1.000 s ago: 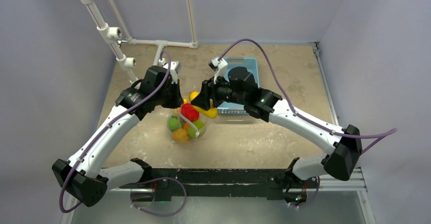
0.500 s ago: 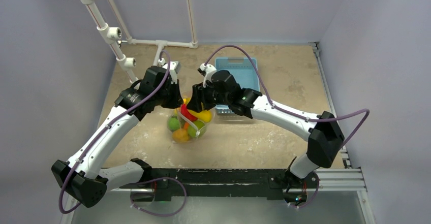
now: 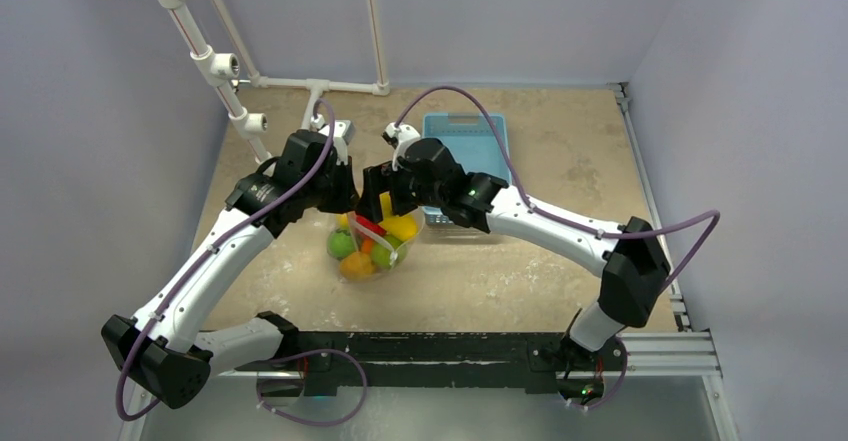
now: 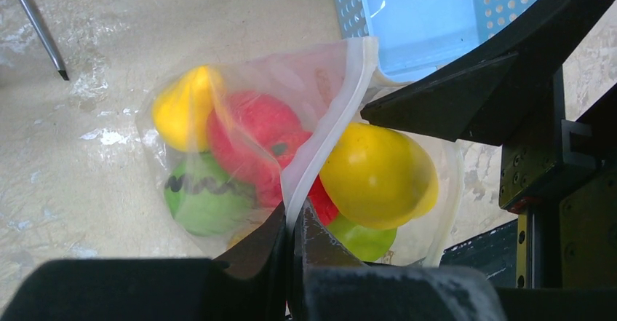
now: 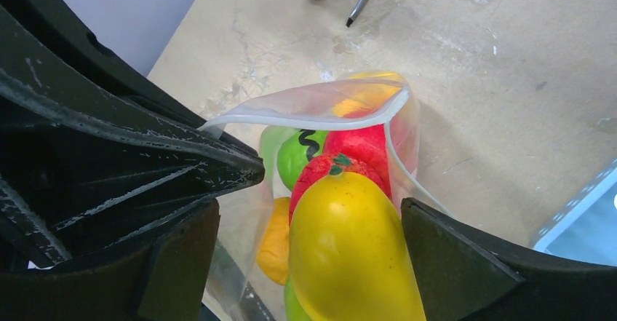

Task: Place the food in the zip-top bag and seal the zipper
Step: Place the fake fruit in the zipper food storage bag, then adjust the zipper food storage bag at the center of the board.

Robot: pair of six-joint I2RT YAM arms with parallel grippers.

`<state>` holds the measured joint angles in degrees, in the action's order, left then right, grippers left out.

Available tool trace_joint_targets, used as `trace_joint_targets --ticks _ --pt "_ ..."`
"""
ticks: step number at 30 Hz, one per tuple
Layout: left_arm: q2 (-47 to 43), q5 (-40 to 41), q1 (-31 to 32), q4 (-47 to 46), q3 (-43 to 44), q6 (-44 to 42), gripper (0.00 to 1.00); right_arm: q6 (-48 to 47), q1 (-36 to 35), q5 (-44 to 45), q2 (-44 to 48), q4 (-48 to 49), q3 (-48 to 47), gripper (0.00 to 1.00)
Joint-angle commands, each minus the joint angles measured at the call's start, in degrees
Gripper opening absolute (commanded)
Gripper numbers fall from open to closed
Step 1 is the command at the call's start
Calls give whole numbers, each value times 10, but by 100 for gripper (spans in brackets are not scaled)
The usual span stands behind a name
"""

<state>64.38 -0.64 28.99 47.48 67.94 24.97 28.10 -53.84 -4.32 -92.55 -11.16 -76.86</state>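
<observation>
The clear zip-top bag (image 3: 368,249) hangs over the table with several toy fruits in it. My left gripper (image 4: 292,218) is shut on the bag's whitish zipper (image 4: 331,128) strip and holds the mouth up. Inside show a red fruit (image 4: 247,128), a dark-striped green one (image 4: 204,193) and a small yellow one (image 4: 182,106). My right gripper (image 5: 305,226) stands open over the bag's mouth. A large yellow fruit (image 5: 349,248) lies between its fingers (image 5: 451,263), with a gap on the left side. From above, both grippers meet over the bag, left gripper (image 3: 345,199) and right gripper (image 3: 385,193).
A light-blue slotted basket (image 3: 465,136) sits behind the right arm, showing no fruit inside. A white pipe frame (image 3: 215,61) runs along the back left. A thin metal rod (image 4: 36,22) lies on the table beyond the bag.
My right gripper moved left over the bag's mouth with the yellow fruit and its jaws spread wide. The left gripper stayed shut on the zipper edge.
</observation>
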Motion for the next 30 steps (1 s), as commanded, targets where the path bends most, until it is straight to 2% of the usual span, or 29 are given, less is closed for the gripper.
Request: trace_joint_targets --ticks 1,13,19,30 --pt "-9 -9 2 -19 3 11 0 9 0 39 33 3 -33 96" --pt "-6 -9 2 -20 4 10 0 51 0 106 119 -62 3 93" --pt "-5 -9 2 -21 5 10 0 76 0 129 150 -89 47 84" --pt "-5 -10 2 -20 5 10 0 109 10 145 170 -112 119 62"
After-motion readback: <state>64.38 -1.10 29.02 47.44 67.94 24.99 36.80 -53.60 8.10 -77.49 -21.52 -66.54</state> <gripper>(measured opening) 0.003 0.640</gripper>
